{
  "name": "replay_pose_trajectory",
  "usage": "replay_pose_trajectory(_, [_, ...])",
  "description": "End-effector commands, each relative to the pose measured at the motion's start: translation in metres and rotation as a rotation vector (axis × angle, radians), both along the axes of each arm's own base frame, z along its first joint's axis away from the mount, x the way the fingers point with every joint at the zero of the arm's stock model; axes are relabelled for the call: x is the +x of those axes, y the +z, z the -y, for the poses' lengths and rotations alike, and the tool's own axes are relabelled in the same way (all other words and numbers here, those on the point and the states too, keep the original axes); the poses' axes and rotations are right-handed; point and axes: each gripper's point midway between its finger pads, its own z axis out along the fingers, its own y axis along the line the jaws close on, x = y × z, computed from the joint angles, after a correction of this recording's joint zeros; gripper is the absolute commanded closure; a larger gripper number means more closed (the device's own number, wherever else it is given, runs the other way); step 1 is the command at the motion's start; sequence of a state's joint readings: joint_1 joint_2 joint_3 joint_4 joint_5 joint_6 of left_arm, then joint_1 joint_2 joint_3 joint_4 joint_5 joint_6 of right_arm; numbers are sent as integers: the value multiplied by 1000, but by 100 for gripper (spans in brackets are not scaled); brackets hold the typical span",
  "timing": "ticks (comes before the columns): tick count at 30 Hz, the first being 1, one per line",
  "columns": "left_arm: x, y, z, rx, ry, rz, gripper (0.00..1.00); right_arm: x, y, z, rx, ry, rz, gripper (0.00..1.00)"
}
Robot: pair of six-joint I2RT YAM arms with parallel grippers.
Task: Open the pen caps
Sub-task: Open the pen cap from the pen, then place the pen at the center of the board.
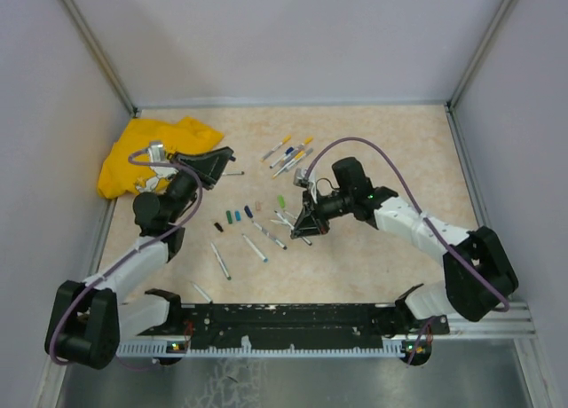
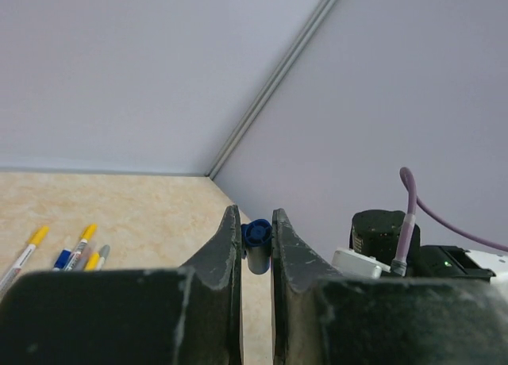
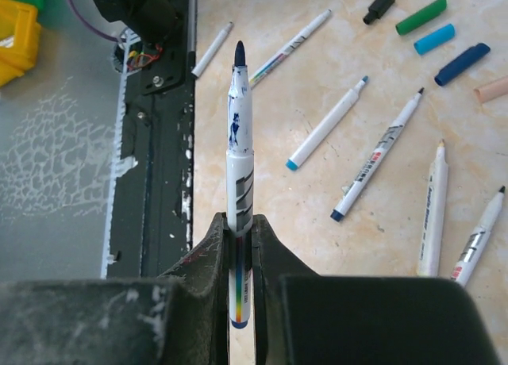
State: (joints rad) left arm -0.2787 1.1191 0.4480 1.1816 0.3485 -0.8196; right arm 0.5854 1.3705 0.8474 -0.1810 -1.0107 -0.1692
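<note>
Enclosure: pale lilac-grey walls (image 1: pixel 293 35) on three sides, with metal posts (image 1: pixel 96 44) in the far corners. Surface (image 1: pixel 399 151) is beige, marbled and matte. A yellow cloth (image 1: pixel 146 155) lies crumpled in the far left corner. A black rail (image 1: pixel 293 319) runs along the near edge between the arm bases. Left hand (image 2: pixel 255 222) is held off the surface near the cloth, narrow, pinching a blue cap (image 2: pixel 255 233) between its fingertips. Right hand (image 3: pixel 240 226) is over mid-surface, clamped on an uncapped pen (image 3: pixel 240 135) whose dark tip points away from the hand roughly parallel to the rail. Loose caps (image 3: pixel 421 15) lie in a row on the surface between the two hands: black, green, light blue, dark blue, and a peach one at the edge of the right wrist view. Bare pens (image 3: pixel 377 153) are scattered beside them. Toward the far wall is a cluster of pens with yellow and orange caps (image 2: pixel 38 235) still on.
</note>
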Motion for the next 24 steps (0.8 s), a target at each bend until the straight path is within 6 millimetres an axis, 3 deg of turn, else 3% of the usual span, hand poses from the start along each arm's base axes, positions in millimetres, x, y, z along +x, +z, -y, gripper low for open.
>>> replay_pose_trajectory(1, [-16,-10,-3,40,-27,-16,100,22,15,0,-27,-40,170,100])
replay_pose_trajectory(9, [-51,-96,-14,91,-16,-173,100,68,2,30,-207,-242,361,100])
replay_pose_trajectory(13, [-62,-112,-13,104,-37,-194,100,86,-13,42,-295,-310,374,100])
replay_pose_trajectory(24, [-77,-130,-6,151,-108,-237,100,119,-40,63,-445,-476,360,100])
